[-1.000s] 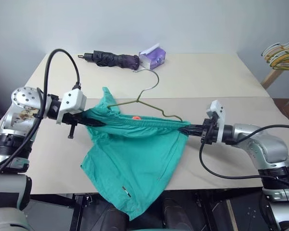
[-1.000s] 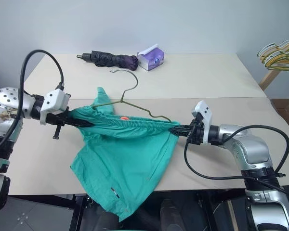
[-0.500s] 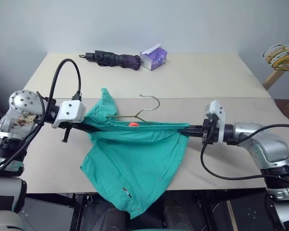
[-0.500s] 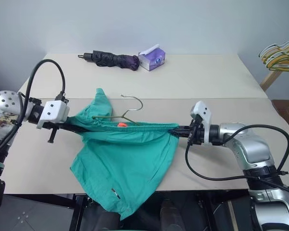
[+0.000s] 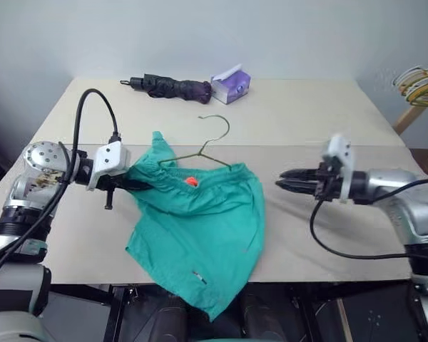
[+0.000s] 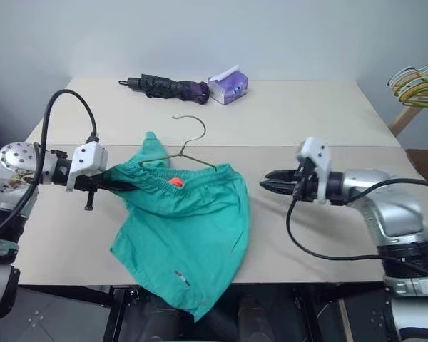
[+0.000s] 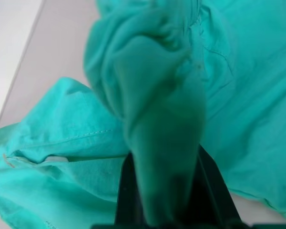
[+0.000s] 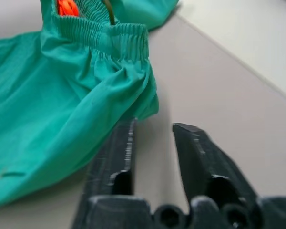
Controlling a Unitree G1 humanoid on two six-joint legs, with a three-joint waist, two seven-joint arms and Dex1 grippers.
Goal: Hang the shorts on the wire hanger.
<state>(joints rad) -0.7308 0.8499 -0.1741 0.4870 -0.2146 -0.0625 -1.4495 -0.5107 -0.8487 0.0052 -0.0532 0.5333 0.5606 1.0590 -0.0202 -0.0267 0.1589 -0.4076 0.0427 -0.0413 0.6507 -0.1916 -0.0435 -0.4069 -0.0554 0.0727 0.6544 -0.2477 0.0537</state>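
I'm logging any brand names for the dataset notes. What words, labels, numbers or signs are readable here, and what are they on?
No text can be read in these pictures.
Purple tissue pack: printed pattern, too small to read.
Orange tag on the shorts: no lettering can be made out.
Small label near the shorts' hem: too small to read.
Umbrella and wire hanger: no markings show.

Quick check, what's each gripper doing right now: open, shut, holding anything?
Left gripper: shut on the shorts, gripping the waistband.
Right gripper: jaws open, holding nothing, just clear of the shorts' edge.
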